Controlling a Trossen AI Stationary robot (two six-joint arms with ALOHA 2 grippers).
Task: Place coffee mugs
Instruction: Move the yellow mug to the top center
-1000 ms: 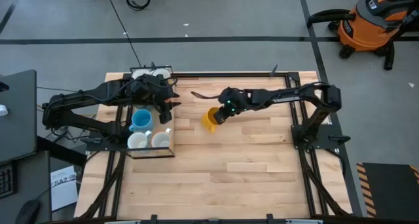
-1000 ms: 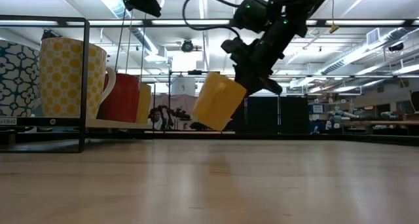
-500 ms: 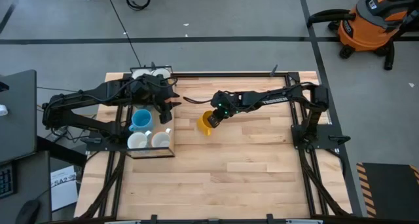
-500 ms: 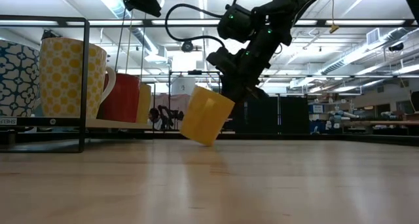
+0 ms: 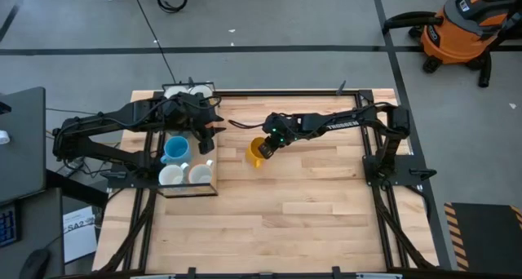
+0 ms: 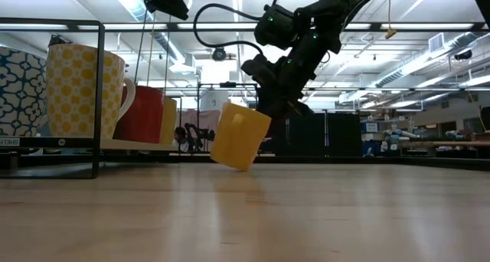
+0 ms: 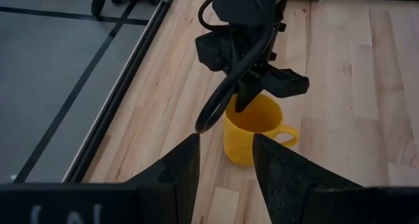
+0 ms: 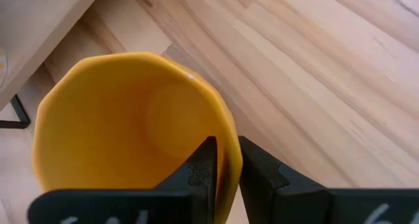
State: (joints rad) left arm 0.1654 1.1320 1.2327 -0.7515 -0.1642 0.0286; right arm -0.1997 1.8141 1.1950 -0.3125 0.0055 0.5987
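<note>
An orange-yellow coffee mug (image 5: 257,151) stands tilted on the wooden table, just right of a black wire rack (image 5: 214,181). My right gripper (image 5: 267,144) reaches in from the table's right and is shut on the mug. In the rack sit a light blue mug (image 5: 174,151) and two white mugs (image 5: 171,175) (image 5: 199,174). My left gripper (image 7: 226,158) hangs open above the rack's right side, pointing at the orange-yellow mug (image 7: 252,129) and touching nothing. My right gripper has the mug's rim (image 8: 226,149) between its two fingers, one finger inside the cup and one outside the wall. The fingers slant down from the table's right and far side. The mug leans over, mouth up, with its lower edge (image 6: 233,166) on the table.
The low view shows a blue-and-white patterned mug (image 6: 19,86), a yellow dotted mug (image 6: 76,93) and a red-orange mug (image 6: 145,112) on the rack at the left. Bare wood stretches toward the near edge and the right. A black cable loop (image 7: 216,106) hangs off my right arm.
My right gripper has carried the mug down and toward the table's left edge. The mug, lifted clear and tilted a second ago, now rests on the table by its lower edge, still tilted. Both have kept still over the last half second.
</note>
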